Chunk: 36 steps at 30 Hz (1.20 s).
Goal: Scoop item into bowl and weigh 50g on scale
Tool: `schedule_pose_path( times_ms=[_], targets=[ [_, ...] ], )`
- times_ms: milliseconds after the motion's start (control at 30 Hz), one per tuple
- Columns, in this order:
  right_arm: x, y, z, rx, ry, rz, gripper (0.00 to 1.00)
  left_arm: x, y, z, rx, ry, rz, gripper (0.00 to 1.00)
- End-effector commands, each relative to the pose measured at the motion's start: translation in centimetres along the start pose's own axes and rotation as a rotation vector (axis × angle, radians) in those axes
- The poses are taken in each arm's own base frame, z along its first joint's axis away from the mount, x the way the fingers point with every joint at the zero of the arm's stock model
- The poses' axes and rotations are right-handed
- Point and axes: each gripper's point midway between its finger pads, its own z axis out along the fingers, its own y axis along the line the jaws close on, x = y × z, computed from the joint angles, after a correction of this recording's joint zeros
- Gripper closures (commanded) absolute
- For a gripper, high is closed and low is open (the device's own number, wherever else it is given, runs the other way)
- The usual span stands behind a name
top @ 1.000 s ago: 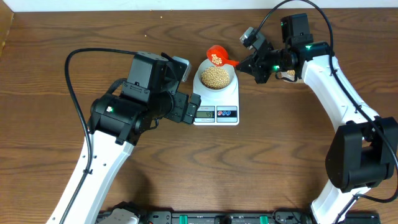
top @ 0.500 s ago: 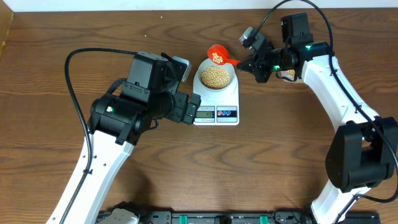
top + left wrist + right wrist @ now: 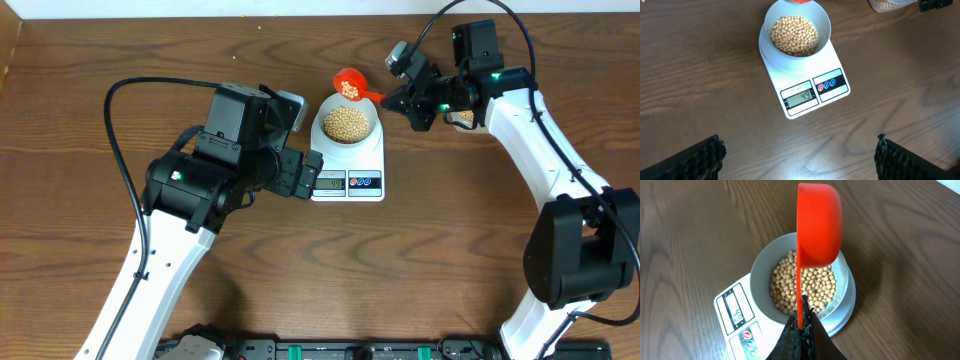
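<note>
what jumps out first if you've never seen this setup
The bright orange-red scoop, gripped by its handle in the right gripper, hangs by the far rim of the pale bowl. That bowl, part-filled with tan beans, sits on the white scale mid-table, whose display reads 49.

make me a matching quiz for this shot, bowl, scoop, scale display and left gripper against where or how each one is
Things:
1. bowl
2. scoop
3. scale display
4. left gripper

States:
a. open, holding nothing, to the left of the scale
b. reads 49
c. orange-red, handle in the shut right gripper
d. stands on the scale, holding beans

Pairs: 1-d; 2-c; 3-b; 4-a
</note>
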Motion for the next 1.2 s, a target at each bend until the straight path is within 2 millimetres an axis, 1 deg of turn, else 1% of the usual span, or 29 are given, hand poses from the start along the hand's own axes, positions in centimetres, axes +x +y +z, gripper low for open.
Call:
schedule_pose_path(
  times_ms=[0,333,700,833,1167],
  targets=[
    [-1.81,-0.18,-1.6,0.033,-0.038,-0.046,0.99,-0.16,0.31,0.01,-0.012,-0.002,0.014,0.02],
    [-1.8,0.12,-1.45,0.025,-0.035,-0.046,0.99,-0.16,0.31,0.01,-0.012,-0.002,0.014,0.02],
    [-1.66,-0.03,-1.45,0.033,-0.027,-0.045,0.99,-0.16,0.31,0.01,-0.012,-0.002,0.014,0.02],
    [-1.24,-0.32,-1.44,0.054,-0.004,-0.075,0.99,-0.16,0.31,0.01,-0.012,-0.002,0.014,0.02],
    [-1.31,-0.06,-1.27,0.048,-0.002,-0.097,0.99,-0.16,0.31,0.01,-0.012,-0.002,0.014,0.02]
  ],
)
